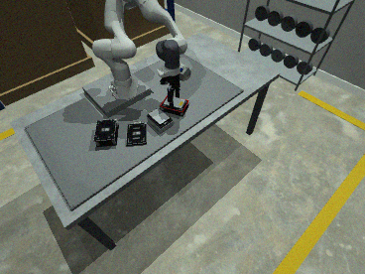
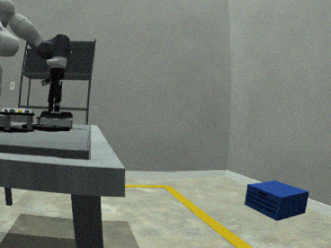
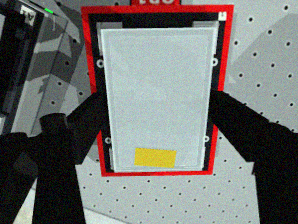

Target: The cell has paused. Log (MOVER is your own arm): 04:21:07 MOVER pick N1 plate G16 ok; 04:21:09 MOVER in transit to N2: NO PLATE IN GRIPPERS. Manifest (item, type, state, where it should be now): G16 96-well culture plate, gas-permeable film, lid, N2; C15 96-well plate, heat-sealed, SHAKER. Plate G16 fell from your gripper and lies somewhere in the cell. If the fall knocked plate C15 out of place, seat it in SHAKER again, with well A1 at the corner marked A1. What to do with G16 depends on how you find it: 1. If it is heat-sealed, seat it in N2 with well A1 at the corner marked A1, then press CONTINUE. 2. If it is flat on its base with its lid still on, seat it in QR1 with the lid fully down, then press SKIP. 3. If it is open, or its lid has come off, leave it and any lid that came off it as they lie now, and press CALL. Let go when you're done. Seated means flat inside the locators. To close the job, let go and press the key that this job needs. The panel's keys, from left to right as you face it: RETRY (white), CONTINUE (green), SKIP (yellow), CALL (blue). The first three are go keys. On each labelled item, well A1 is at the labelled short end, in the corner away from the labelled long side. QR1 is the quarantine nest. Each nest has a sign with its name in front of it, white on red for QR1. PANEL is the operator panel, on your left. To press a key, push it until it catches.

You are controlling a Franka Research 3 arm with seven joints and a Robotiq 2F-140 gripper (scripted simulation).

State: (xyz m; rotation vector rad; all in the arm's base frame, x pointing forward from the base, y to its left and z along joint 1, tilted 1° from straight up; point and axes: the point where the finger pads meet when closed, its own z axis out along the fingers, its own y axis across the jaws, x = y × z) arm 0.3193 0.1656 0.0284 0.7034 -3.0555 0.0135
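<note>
Plate G16 (image 3: 157, 85) (image 1: 177, 104) lies flat inside the red-framed QR1 nest (image 3: 92, 75) (image 1: 169, 108), its pale lid on top and a yellow label (image 3: 155, 157) at the near short end. My gripper (image 3: 158, 106) (image 1: 172, 99) (image 2: 53, 109) points straight down over it. One dark finger stands at each long side of the plate, close against its edges, and the fingers are partly spread. The plate cannot be made out in the exterior view (image 2: 56, 119). I cannot make out plate C15 for certain.
A grey unit (image 1: 160, 119) with a green light (image 3: 48, 10) stands just left of QR1. Two black nests (image 1: 136, 133) (image 1: 106, 132) lie further left. Coloured keys (image 2: 18, 110) show beyond the gripper. A rack of dumbbells (image 1: 290, 30) stands behind the table.
</note>
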